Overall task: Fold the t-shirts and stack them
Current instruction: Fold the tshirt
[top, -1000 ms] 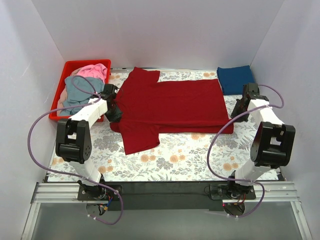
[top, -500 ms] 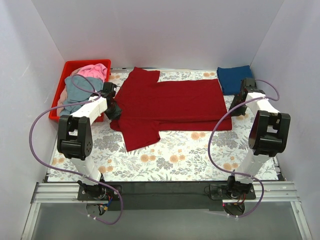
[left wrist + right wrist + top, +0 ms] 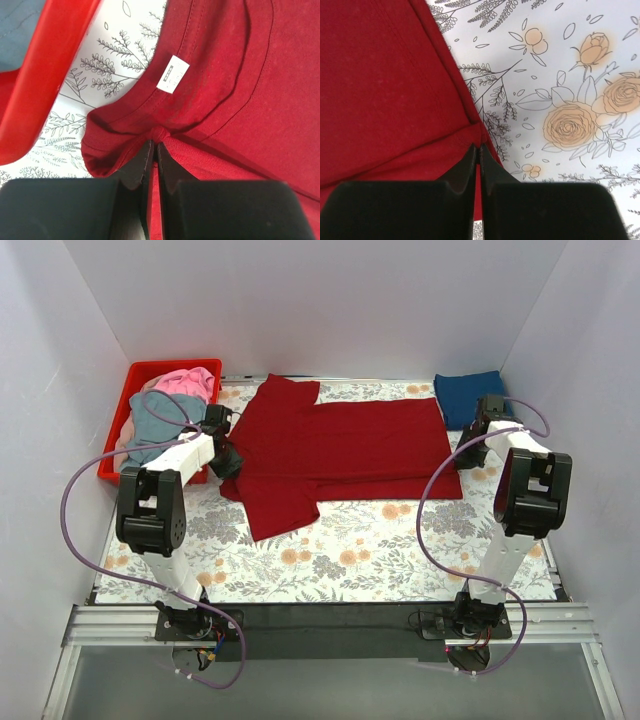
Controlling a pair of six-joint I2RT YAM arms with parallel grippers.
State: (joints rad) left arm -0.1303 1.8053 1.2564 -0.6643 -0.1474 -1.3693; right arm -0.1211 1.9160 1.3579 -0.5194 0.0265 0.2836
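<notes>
A white-walled booth encloses a table under a flower-printed cloth (image 3: 380, 550). At far left, a red plastic basket (image 3: 108, 472) keeps a crumpled pink t-shirt (image 3: 188, 383) and a grey-blue t-shirt (image 3: 155, 425) waiting, probably so the surface stays free for folding.

The left gripper (image 3: 228, 455) has its jaws pressed together on a pinch of the dark red short-sleeved t-shirt (image 3: 350, 445), which lies spread across the middle with its near long edge doubled over. The right gripper (image 3: 468, 452) is likewise clamped on the hem corner; holding both ends likely keeps the fold straight. A folded navy blue t-shirt (image 3: 468, 398) sits at the far right corner, seemingly starting the stack.

Only the left wrist view reveals the white neck label (image 3: 172, 74) beside the pinch; only the overhead view shows the whole layout.
</notes>
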